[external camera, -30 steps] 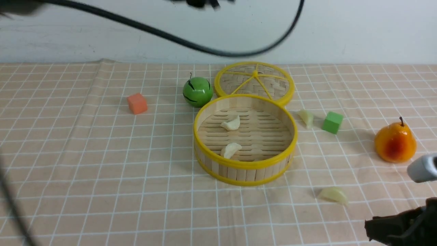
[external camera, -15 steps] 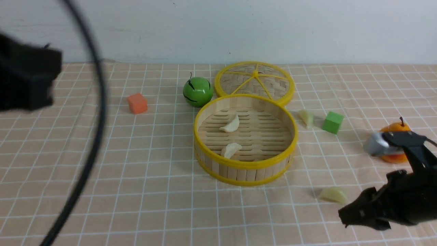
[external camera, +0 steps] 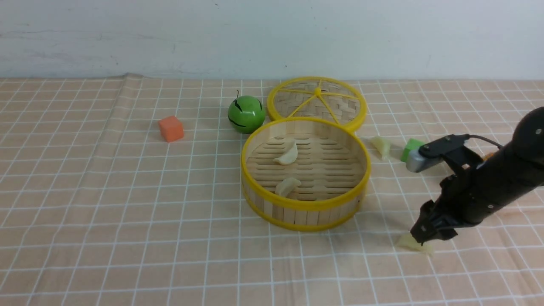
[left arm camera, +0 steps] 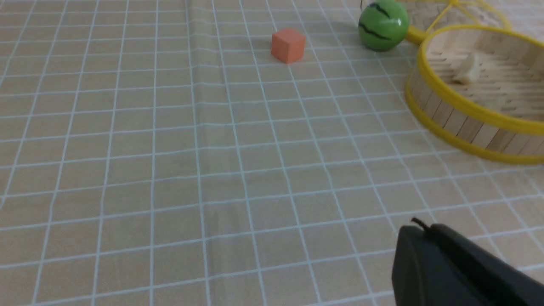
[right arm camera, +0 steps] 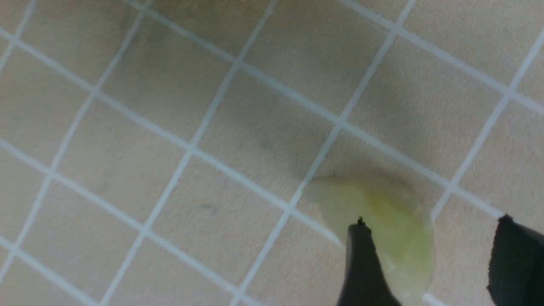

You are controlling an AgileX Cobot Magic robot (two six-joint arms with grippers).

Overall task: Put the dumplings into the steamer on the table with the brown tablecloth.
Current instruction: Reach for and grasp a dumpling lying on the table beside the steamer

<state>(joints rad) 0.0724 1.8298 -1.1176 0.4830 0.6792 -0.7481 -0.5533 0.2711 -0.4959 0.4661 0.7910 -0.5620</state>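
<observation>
The steamer point(external camera: 272, 209) stands mid-table on the brown tablecloth point(external camera: 127, 204) and holds two dumplings point(external camera: 287, 154) point(external camera: 287, 186). A third dumpling point(external camera: 382, 146) lies right of it beside a green cube. A fourth dumpling point(external camera: 407, 243) lies on the cloth at the front right. My right gripper point(external camera: 426, 236) is open and down over it. In the right wrist view the gripper point(right arm camera: 432, 221) has one fingertip point(right arm camera: 361, 255) over this dumpling point(right arm camera: 382, 208) and the other beside it. My left gripper point(left arm camera: 418, 227) is shut and empty, above bare cloth left of the steamer point(left arm camera: 467, 123).
The woven lid point(external camera: 316, 102) lies behind the steamer, touching it. A green ball point(external camera: 245, 114) sits by the steamer's back left, an orange cube point(external camera: 171, 128) farther left. The green cube point(external camera: 409, 148) is partly behind my right arm, which hides the orange pear.
My right arm has come in from the front right corner and lowered its open gripper onto the near dumpling, covering the pear. The left arm and its cable have left the front view.
</observation>
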